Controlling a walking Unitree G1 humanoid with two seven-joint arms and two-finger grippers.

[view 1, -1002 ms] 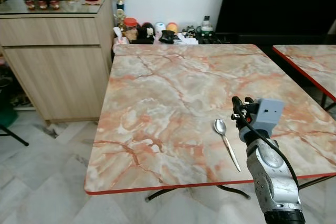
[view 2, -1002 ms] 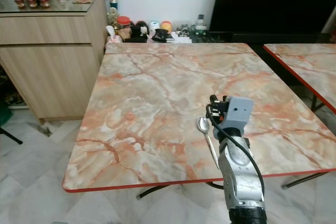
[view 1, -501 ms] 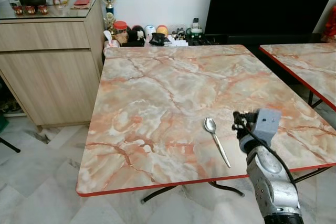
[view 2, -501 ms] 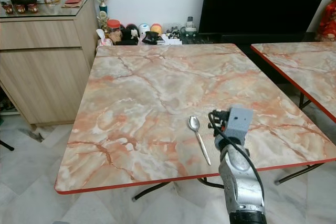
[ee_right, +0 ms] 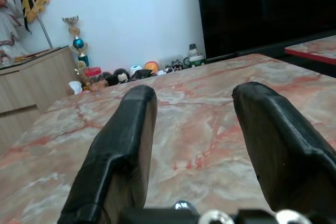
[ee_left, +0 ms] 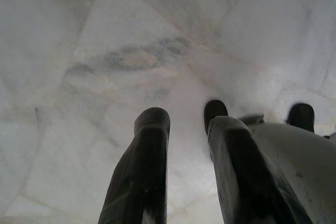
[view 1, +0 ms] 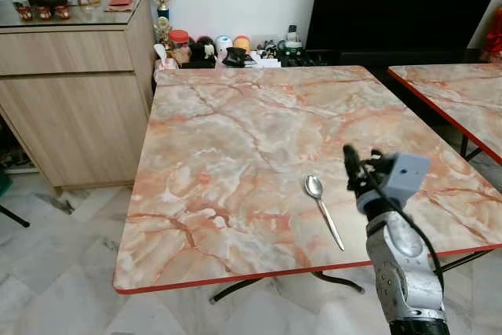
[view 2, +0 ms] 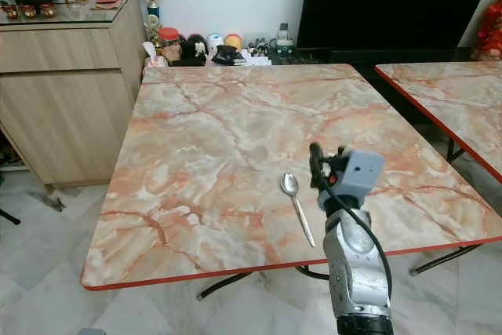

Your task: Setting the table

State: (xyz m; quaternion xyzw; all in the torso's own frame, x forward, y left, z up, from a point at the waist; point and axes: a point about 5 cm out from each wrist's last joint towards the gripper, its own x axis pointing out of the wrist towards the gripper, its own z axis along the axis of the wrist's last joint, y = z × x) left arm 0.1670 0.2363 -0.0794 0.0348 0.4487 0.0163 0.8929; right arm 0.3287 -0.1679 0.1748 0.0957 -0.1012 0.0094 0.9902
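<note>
On the marble bench [view 1: 235,139] a spoon [view 1: 323,208] lies near the front edge. Just beside it, the right gripper [ee_right: 194,145] hovers, fingers [ee_right: 123,150] released and empty.

A shiny metal spoon [view 1: 323,208] lies on the glossy, marble-patterned table [view 1: 235,154] with a red edge, beside a matt wood-grain cabinet [view 1: 74,92] and a polished pale stone floor [view 1: 55,272].
</note>
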